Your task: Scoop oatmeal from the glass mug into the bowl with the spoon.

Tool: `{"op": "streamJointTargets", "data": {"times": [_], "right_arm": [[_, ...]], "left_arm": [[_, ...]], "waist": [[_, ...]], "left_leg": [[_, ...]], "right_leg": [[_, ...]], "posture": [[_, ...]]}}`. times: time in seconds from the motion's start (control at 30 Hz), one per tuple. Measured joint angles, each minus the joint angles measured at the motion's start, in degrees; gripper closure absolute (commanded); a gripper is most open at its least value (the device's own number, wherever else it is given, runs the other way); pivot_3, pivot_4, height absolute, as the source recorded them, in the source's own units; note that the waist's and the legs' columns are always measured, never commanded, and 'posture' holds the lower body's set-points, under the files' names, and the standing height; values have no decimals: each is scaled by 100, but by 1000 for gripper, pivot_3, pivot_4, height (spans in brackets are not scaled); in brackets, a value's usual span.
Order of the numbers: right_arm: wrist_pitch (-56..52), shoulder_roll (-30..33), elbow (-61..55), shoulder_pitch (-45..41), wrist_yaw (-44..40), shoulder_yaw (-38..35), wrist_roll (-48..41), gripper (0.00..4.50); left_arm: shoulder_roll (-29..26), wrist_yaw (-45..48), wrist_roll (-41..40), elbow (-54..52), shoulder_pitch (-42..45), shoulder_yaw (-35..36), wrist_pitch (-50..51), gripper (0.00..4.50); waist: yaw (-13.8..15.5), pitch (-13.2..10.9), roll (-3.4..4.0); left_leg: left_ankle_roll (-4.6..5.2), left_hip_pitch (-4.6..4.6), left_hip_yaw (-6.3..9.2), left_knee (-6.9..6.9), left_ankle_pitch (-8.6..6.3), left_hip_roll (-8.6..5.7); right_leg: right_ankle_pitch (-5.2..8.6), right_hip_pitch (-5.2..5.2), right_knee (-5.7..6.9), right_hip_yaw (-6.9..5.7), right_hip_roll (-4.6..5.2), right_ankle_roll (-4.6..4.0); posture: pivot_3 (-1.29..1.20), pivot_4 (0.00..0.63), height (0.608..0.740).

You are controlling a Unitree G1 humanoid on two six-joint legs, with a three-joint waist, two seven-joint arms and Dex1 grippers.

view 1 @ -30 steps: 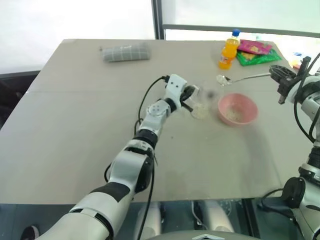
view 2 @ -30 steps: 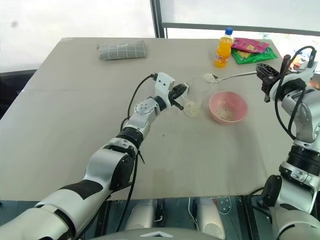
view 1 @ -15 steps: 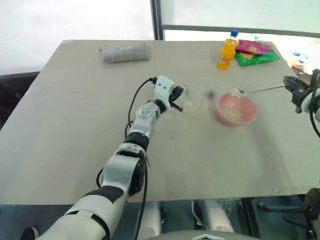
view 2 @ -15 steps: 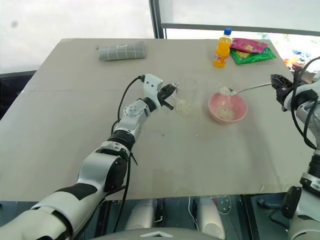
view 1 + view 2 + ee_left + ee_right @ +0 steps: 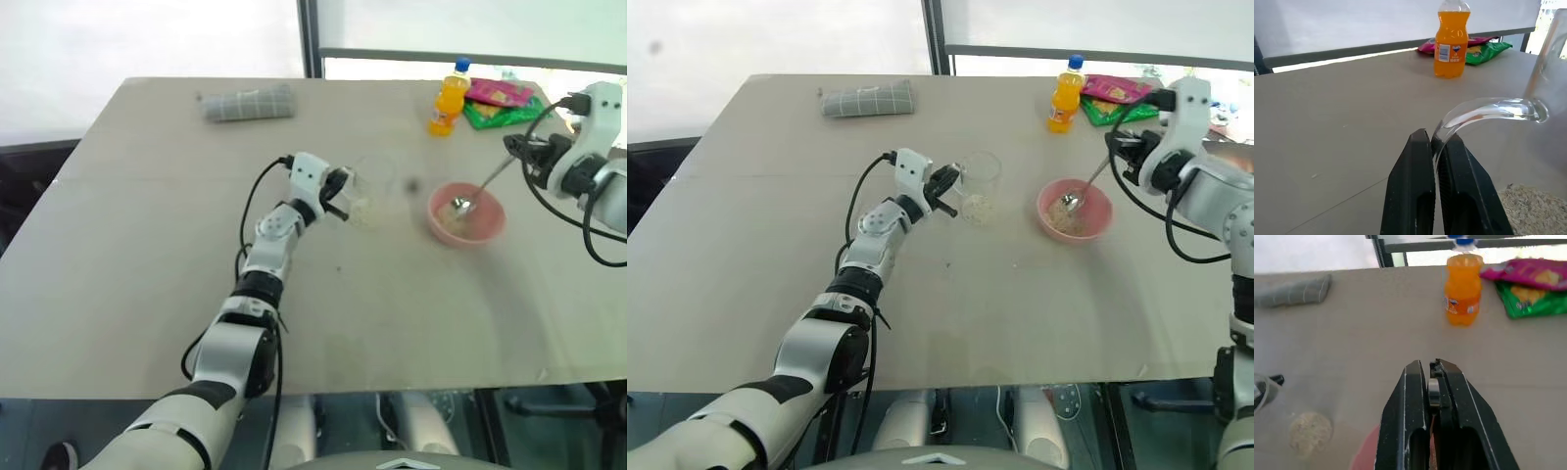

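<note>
The clear glass mug [image 5: 376, 188] stands upright mid-table with a small heap of oatmeal [image 5: 977, 207] in its bottom. My left gripper [image 5: 339, 192] is shut on the mug's curved glass handle [image 5: 1484, 110]. To the right of the mug sits the pink bowl [image 5: 471, 238], with pale oatmeal [image 5: 1070, 221] inside. The silver spoon [image 5: 485, 181] slants down into the bowl, its head resting among the flakes. My right gripper [image 5: 513, 147] is shut on the end of the spoon's handle, above and beyond the bowl's right side.
An orange soda bottle [image 5: 449, 98] stands at the back of the table, with pink and green snack packets [image 5: 502, 104] beside it. A rolled grey cloth [image 5: 247, 103] lies at the back left. The table's right edge runs close to my right arm.
My right wrist has rolled, tipping the spoon from level above the table to head-down in the bowl. My left gripper has drawn the mug a little leftward, away from the bowl.
</note>
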State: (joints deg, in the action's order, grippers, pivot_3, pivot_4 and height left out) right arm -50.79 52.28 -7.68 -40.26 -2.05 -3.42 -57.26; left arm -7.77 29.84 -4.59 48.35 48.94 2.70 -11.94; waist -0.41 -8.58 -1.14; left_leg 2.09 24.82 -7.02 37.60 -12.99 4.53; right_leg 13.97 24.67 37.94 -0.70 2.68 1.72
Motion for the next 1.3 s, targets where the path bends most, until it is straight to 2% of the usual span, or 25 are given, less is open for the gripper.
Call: {"op": "streamJointTargets", "data": {"times": [0.1, 0.17, 0.23, 0.37, 0.53, 0.73, 0.93, 0.97, 1.03, 1.2, 1.3], "right_arm": [[109, 415, -314, -57, -741, 617, 912, 4500], [131, 429, -365, -76, -1061, 725, 1212, 4500], [85, 167, -250, -145, -1140, 586, 1270, 4500], [-241, -653, 345, -771, -766, -350, 876, 4500], [-978, -1700, 578, -1633, -22, -1405, -280, 4500], [-1423, -2625, 473, -1670, 639, -1484, -844, 4500], [-1513, -2811, 370, -1374, 597, -1056, -584, 4500], [-1506, -2838, 370, -1347, 580, -995, -514, 3933], [-1505, -2897, 372, -1343, 543, -920, -403, 3452], [-1328, -3080, 551, -1433, 489, -894, -134, 1382], [-1201, -3120, 671, -1539, 484, -978, -35, 1382]], "left_arm": [[-9, -19, 1, -184, -98, -9, 90, 4448], [-18, -23, 6, -289, -135, -45, 155, 4448], [-29, -30, 4, -357, -174, -55, 202, 4448], [-14, -38, 5, -464, -205, -106, 301, 4448], [-4, -105, -16, -483, -216, -97, 350, 4448], [35, -129, -25, -481, -216, -92, 375, 4448], [38, -99, -62, -481, -217, -92, 393, 4448], [37, -85, -64, -481, -217, -92, 395, 4500], [31, -88, -66, -481, -217, -91, 398, 4500], [14, -132, -73, -481, -221, -82, 401, 4500], [11, -133, -103, -481, -225, -81, 407, 4500]], "waist": [[-6, 0, 1], [-6, 0, 1], [-19, -1, 0], [-16, -1, 2], [-20, 0, 2], [-12, 0, 2], [-22, 0, 2], [-25, 0, 2], [-28, 0, 2], [-32, 0, 2], [-32, 0, 2]], "left_leg": [[0, 0, -3, 3, 0, -1], [1, 0, -2, 6, 0, -1], [0, -1, -1, 12, 0, -1], [0, 1, -3, 23, 0, 0], [0, 1, -2, 23, 0, 2], [1, 9, -2, 33, -1, 1], [2, 12, 0, 37, -1, 1], [2, 12, 1, 37, -1, 1], [2, 12, 1, 37, -1, 1], [2, 12, 1, 38, -1, 1], [2, 12, 1, 38, -1, 1]], "right_leg": [[0, 1, 0, 3, 1, 0], [0, 1, 3, 3, 1, 0], [-1, 0, 7, 3, 0, 0], [-5, 0, 12, 3, -1, 6], [-5, -1, 12, 2, -1, 6], [-7, -1, 12, 1, 2, 9], [-8, -1, 13, 0, 2, 11], [-8, -1, 13, 0, 1, 11], [-8, -1, 13, 0, 1, 11], [-8, -1, 13, 0, 1, 11], [-8, -1, 13, 0, 1, 11]], "posture": [[0, 150, 740], [0, 150, 740], [0, 150, 740], [0, 150, 740], [0, 150, 740], [0, 150, 740], [0, 150, 740], [0, 150, 740], [0, 150, 740], [0, 150, 740], [0, 150, 740]]}}
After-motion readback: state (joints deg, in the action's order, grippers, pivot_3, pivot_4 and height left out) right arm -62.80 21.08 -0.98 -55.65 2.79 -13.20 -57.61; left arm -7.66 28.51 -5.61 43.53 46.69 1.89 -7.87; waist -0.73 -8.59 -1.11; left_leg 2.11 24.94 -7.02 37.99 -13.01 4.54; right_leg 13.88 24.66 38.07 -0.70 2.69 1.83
